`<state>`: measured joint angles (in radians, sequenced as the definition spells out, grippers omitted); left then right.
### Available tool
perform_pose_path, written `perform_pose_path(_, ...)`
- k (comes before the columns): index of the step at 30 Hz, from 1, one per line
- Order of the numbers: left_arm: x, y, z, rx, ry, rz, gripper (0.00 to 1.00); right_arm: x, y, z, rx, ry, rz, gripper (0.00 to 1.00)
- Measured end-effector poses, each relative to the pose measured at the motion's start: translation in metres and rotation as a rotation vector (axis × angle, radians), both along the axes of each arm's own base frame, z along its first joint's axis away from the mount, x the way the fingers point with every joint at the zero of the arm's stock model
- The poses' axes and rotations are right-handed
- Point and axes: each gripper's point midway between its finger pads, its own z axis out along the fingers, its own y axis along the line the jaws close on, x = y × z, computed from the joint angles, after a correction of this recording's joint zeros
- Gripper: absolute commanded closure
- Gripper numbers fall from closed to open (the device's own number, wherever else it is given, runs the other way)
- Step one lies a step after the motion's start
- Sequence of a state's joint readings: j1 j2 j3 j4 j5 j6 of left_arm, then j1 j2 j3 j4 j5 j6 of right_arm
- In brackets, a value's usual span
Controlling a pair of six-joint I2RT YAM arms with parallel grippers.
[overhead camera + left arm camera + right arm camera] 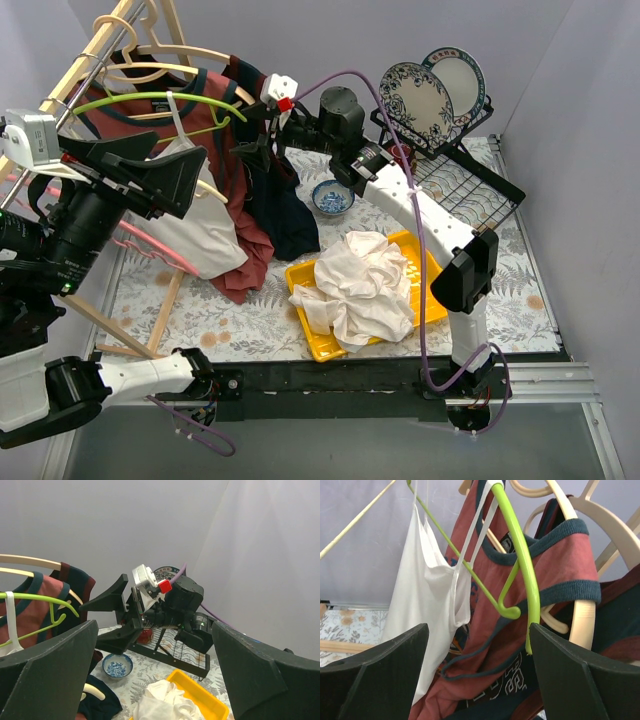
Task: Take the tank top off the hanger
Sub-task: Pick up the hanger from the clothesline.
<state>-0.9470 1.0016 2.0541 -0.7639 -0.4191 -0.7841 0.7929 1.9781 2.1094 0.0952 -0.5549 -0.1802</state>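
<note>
Left tool is closest to the top camera: fingers spread wide, nothing held. It sits high at the left, just over the upper part of the tank top; I can't tell whether it touches.

Right tool is also wide and empty, reaching in from the right at hanger height.

The white tank top hangs at the far left of the worktop, both straps over the green hanger, in front of a red tee.

The right wrist view frames a strap, the green hanger arm and the tank top body between the open fingers, with the arm's end overlapping the right fingertip; I can't tell whether they touch.

Step, as I read it: pre-grasp approach, nothing removed yet.

Next move probably needs one tool to steady the green hanger while the other pinches a strap near its top and slides it off the arm's end. The red tee hangs close behind, so grab the thin strap only.
</note>
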Motion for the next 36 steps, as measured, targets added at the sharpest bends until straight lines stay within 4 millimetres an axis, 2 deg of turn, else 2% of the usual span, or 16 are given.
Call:
perform_pose_path(4,0.000,0.001,-0.001,0.000,0.000,0.000,0.02,0.007,0.009,0.001,0.011,-0.024,0.010,0.11)
perform_pose_path(13,-0.001,0.002,0.002,-0.001,-0.005,0.000,0.02,0.024,0.018,-0.021,-0.018,-0.042,-0.023,0.11)
perform_pose_path(26,-0.002,0.004,0.002,0.005,-0.004,0.002,0.02,0.043,0.013,-0.010,0.010,-0.098,-0.128,0.10)
perform_pose_path(31,-0.002,0.003,0.002,0.006,-0.004,0.002,0.02,0.043,0.013,-0.009,0.010,-0.107,-0.128,0.12)
perform_pose_path(36,-0.002,0.003,0.002,0.007,-0.003,0.002,0.02,0.033,0.016,-0.010,0.008,-0.103,-0.071,0.13)
